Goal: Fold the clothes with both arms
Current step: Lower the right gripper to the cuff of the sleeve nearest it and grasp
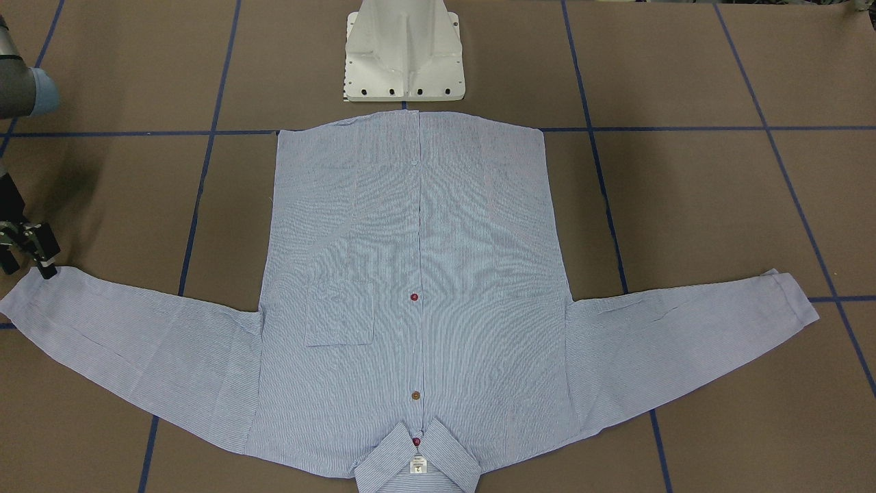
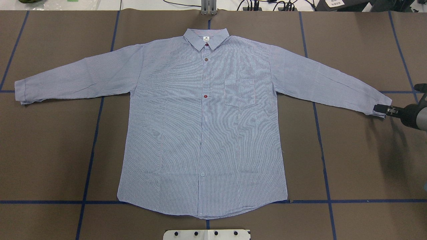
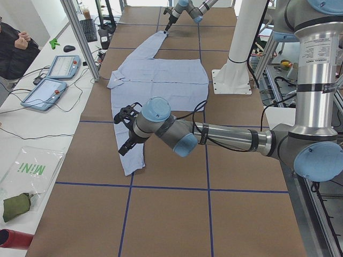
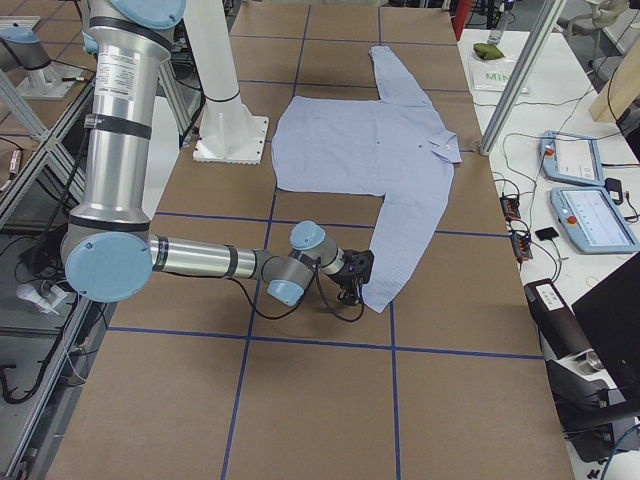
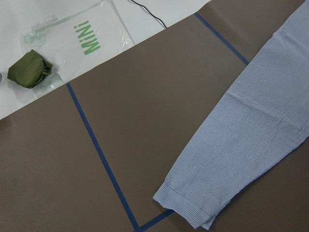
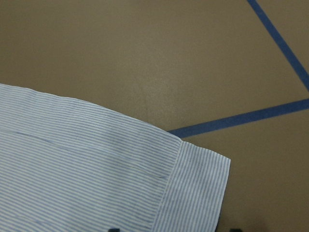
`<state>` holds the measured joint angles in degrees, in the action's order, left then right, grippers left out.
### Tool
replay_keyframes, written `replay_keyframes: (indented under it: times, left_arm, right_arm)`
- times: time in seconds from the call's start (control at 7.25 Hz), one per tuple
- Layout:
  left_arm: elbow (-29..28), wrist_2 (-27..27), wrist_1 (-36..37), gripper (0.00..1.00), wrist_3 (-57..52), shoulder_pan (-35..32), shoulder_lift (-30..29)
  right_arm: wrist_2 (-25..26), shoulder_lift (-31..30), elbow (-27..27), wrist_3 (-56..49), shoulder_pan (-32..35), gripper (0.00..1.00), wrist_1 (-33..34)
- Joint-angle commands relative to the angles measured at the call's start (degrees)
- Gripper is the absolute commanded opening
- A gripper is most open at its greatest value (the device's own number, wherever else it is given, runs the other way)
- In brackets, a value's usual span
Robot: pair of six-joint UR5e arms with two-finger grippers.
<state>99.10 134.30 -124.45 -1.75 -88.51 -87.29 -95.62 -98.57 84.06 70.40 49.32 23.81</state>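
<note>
Bright even overhead light, soft shadows, moiré across shirt (image 2: 200, 133)

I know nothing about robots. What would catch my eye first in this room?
A blue-and-white striped shirt lies spread flat, buttons up and both sleeves stretched out, in the middle of a brown table marked with blue tape lines. The right gripper sits at the cuff of one sleeve. The left gripper hangs above the other sleeve, near its end.

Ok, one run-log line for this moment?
shirt flat, unfolded | right gripper open at cuff | left gripper above other sleeve, state unclear
</note>
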Motion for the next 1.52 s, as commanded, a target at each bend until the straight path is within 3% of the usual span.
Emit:
replay_keyframes:
  times: [0.0, 0.55, 0.83, 0.96, 1.38]
  left_arm:
    - [-0.05, -0.09, 0.00, 1.00, -0.01, 0.00, -0.07]
    - [-0.31, 0.00, 0.00, 1.00, -0.01, 0.00, -0.07]
    - [-0.40, 0.00, 0.00, 1.00, -0.01, 0.00, -0.07]
    - [-0.40, 0.00, 0.00, 1.00, -0.01, 0.00, -0.07]
    - [-0.40, 0.00, 0.00, 1.00, -0.01, 0.00, -0.07]
  right_arm:
    - [0.17, 0.31, -0.38, 0.27, -0.45, 0.65, -0.08]
    - [0.26, -1.01, -0.56, 0.36, -0.54, 0.61, -2.45]
    - [0.26, -0.93, -0.65, 0.44, -0.54, 0.06, -2.45]
    - [0.26, -0.93, -0.65, 0.36, -0.54, 0.00, -2.45]
    - [-0.44, -0.84, 1.88, 0.27, -0.36, 0.00, -2.45]
